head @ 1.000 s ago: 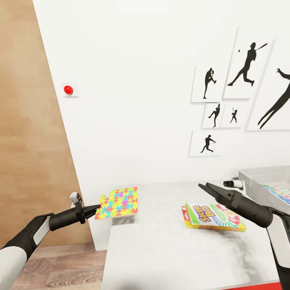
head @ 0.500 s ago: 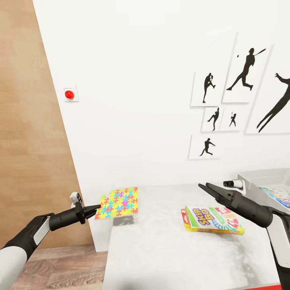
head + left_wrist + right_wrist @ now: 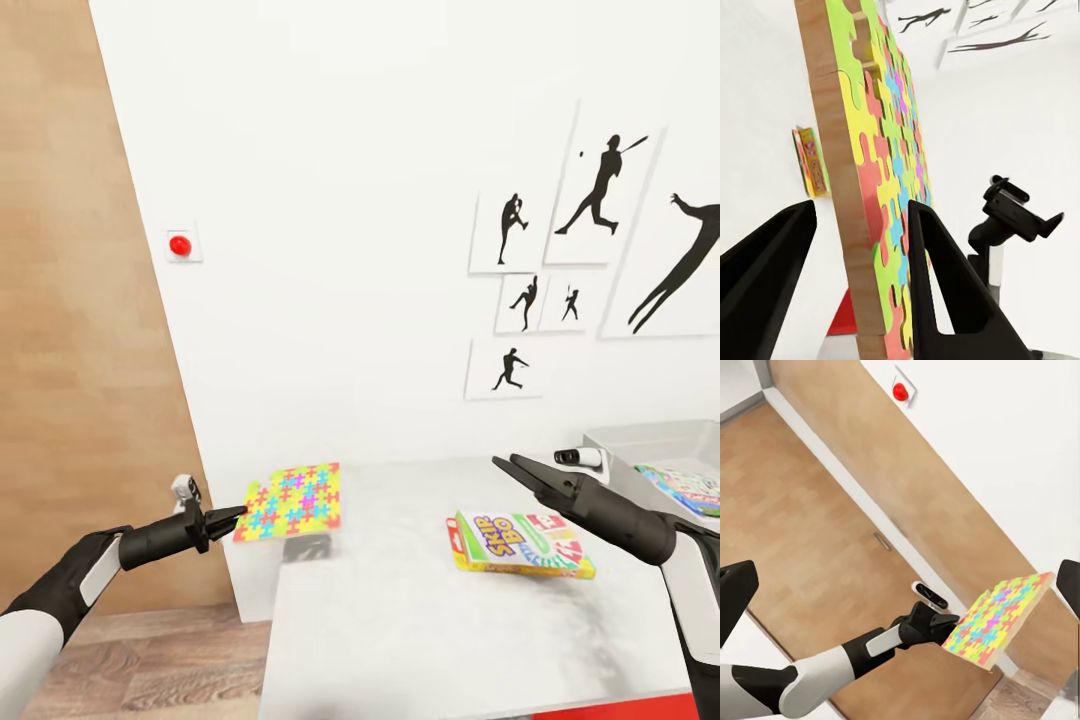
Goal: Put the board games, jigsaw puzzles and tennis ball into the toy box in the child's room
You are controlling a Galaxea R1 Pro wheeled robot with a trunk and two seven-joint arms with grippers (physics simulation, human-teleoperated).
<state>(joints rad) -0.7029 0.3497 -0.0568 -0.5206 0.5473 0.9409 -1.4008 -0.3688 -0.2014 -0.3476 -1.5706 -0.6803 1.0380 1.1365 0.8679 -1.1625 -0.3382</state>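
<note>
From the head camera, your left gripper (image 3: 232, 516) has a jigsaw puzzle (image 3: 291, 499) pinched by one edge, held out flat above the far left corner of the table (image 3: 400, 620). Your right gripper (image 3: 513, 468) is parted and carries nothing. Just below and beyond its tips lies a board game (image 3: 518, 531) on the table, its lid reading "SKIP BO". Further out to that gripper's right stands the toy box (image 3: 650, 440), with at least one colourful printed item already inside; how many I cannot tell. So part of the job looks done, while this puzzle and the Skip-Bo box are yet to go in. The ball and the other toys I cannot account for.

In the left wrist camera, the fingers (image 3: 945, 285) sit either side of the puzzle's (image 3: 881, 172) wooden edge, closed on it. The Skip-Bo box (image 3: 811, 161) shows beyond, its writing unreadable.

In the right wrist camera, both fingertips (image 3: 735, 592) stand wide apart, and between them you see the left gripper (image 3: 937, 628) holding the puzzle (image 3: 997, 619) over the plank floor (image 3: 810, 532).
</note>
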